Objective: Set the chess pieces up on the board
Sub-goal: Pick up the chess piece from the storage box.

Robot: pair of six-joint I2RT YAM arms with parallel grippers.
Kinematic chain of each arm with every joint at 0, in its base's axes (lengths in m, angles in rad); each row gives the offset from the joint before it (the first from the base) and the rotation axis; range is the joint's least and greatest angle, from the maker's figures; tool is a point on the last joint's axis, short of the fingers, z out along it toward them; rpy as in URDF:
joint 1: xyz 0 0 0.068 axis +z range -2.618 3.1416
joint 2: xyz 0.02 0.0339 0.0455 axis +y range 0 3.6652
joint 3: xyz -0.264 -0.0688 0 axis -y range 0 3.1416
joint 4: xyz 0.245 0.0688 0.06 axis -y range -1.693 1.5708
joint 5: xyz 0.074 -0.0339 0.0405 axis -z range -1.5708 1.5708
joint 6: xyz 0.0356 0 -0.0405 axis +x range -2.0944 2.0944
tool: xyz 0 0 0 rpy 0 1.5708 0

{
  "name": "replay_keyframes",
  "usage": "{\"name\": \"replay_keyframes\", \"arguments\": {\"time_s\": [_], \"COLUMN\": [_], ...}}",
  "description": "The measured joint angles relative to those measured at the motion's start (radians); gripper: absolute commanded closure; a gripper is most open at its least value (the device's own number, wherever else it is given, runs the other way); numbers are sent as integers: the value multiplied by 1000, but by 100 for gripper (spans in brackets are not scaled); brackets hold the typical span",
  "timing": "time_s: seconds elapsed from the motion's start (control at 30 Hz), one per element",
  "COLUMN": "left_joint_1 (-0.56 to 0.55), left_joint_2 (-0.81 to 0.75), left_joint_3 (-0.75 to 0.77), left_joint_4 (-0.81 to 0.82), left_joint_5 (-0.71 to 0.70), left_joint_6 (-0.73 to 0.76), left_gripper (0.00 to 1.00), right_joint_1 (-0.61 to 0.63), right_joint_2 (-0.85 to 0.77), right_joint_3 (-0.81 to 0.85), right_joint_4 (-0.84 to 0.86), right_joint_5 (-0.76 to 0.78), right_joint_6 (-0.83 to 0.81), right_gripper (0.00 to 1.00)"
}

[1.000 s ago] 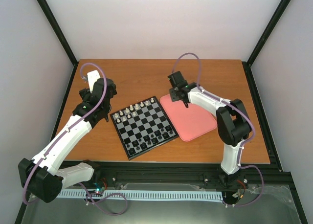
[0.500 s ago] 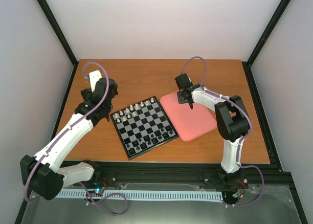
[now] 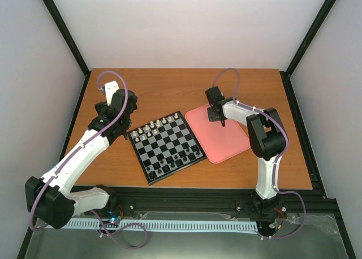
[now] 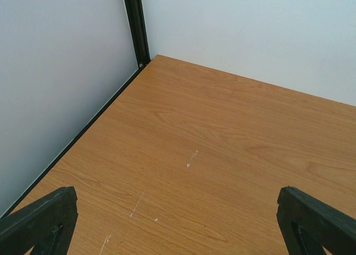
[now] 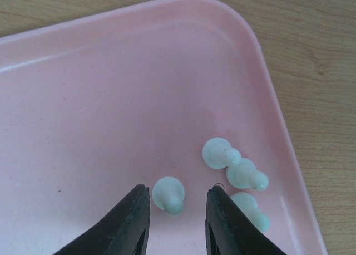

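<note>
The board (image 3: 166, 147) lies at the table's middle. White chess pieces (image 3: 155, 126) fill its far rows and dark ones (image 3: 176, 159) its near rows. My right gripper (image 5: 178, 197) is low over the pink tray (image 5: 100, 99), open. A white pawn (image 5: 168, 195) stands upright between the fingers, near the left one and apart from the right one. Three more white pawns (image 5: 238, 171) stand clustered just right of the right finger, by the tray's rim. My left gripper (image 4: 178, 224) hovers open and empty over bare wood, left of the board.
The tray (image 3: 226, 140) lies right of the board, almost touching it. In the top view my right gripper (image 3: 216, 116) is at the tray's far corner and my left gripper (image 3: 113, 100) near the left wall. A black frame post (image 4: 135, 27) stands in the far-left corner.
My right gripper has moved right and come down over the tray's far corner, and its jaws have narrowed around a pawn. The left arm has shifted slightly.
</note>
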Motion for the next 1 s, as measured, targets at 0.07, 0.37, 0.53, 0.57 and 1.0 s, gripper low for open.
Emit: {"name": "replay_keyframes", "arguments": {"time_s": [0.07,0.37,0.53,0.57,1.0], "left_joint_1": [0,0,0,0,0], "left_joint_2": [4,5,5,5,2], "left_joint_3": [3,8,8,8,8], "left_joint_4": [0,0,0,0,-1], "left_joint_5": [0,0,-1,-1,-2], "left_joint_6": [0,0,0,0,0], "left_gripper": [0,0,0,0,0], "right_joint_1": [0,0,0,0,64], "right_joint_2": [7,28,28,28,-82], "right_joint_3": [0,5,9,9,10], "right_joint_4": [2,5,5,5,-2], "right_joint_5": [-3,-18,-26,-27,-76], "right_joint_6": [-1,-5,-6,-6,-14], "right_gripper": [74,91,94,94,94]}}
